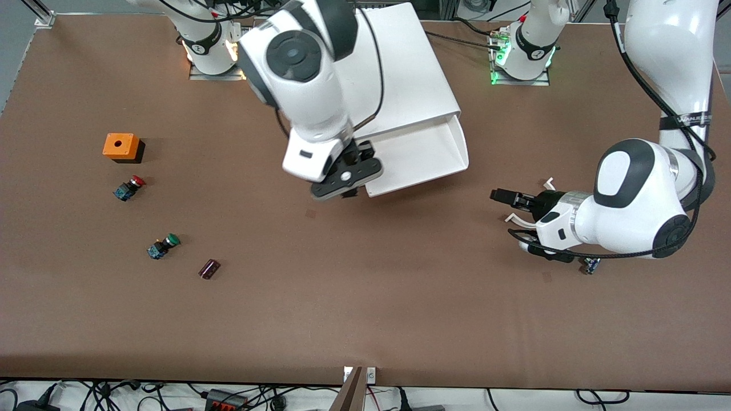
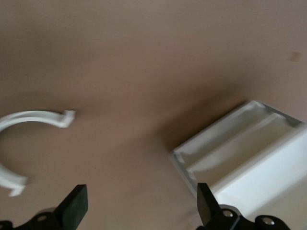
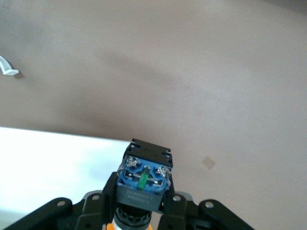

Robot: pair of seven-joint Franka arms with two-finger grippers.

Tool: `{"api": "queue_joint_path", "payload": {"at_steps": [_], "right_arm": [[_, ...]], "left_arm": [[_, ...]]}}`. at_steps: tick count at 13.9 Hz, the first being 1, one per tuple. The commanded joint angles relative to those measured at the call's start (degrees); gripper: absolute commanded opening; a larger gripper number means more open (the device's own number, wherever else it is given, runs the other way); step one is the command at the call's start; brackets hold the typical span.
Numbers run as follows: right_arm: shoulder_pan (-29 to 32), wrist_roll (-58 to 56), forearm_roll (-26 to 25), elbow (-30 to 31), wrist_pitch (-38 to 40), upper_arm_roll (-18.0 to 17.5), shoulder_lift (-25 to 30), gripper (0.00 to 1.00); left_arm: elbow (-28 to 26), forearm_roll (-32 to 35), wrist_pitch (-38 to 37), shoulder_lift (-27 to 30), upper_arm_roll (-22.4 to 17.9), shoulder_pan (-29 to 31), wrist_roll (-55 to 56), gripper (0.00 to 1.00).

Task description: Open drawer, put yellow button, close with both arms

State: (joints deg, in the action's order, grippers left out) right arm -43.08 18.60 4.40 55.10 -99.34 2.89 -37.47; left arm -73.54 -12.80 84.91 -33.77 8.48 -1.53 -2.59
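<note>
Toward the left arm's end of the worktop [image 1: 365,319], the left tool [image 1: 510,208] is wide open and on the move. At its ten o'clock, the right tool [image 1: 348,180] is gripping the yellow button [image 3: 144,179] beside the drawer [image 1: 420,157], which is standing open to receive it.

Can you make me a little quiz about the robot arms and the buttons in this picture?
1. True or false: the drawer is pulled out.
2. The right gripper holds: A red button, B yellow button, C green button?
3. Which gripper has its fingers apart?

Key
1. True.
2. B; the red button and green button lie on the table.
3. The left gripper, holding nothing.
</note>
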Motion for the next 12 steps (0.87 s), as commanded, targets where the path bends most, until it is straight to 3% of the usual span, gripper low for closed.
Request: {"api": "queue_joint_path", "payload": {"at_steps": [1, 4, 7, 9, 12], "right_arm": [[-2.3, 3.7, -0.4, -0.8, -0.5, 0.3, -0.9, 0.00], [-5.2, 7.2, -0.5, -0.8, -2.2, 0.3, -2.5, 0.00], [-6.6, 7.5, -0.5, -0.8, -3.1, 0.4, -4.2, 0.00], [-7.3, 7.8, -0.4, -0.8, -4.3, 0.2, -4.8, 0.00], [-8.4, 9.7, -0.5, -0.8, -5.7, 0.3, -6.4, 0.00]], "left_arm": [[5.1, 11.8, -1.1, 1.5, 0.0, -1.8, 2.1, 1.00], [13.1, 16.6, -2.7, 1.4, -0.3, -3.0, 2.1, 1.00], [11.4, 16.9, -3.3, 3.6, -0.7, -1.9, 2.1, 1.00], [4.5, 16.7, 0.8, 8.2, -0.3, -0.8, 2.1, 1.00], [-14.4, 16.4, 12.5, 19.7, -0.2, 0.7, 2.1, 1.00]]}}
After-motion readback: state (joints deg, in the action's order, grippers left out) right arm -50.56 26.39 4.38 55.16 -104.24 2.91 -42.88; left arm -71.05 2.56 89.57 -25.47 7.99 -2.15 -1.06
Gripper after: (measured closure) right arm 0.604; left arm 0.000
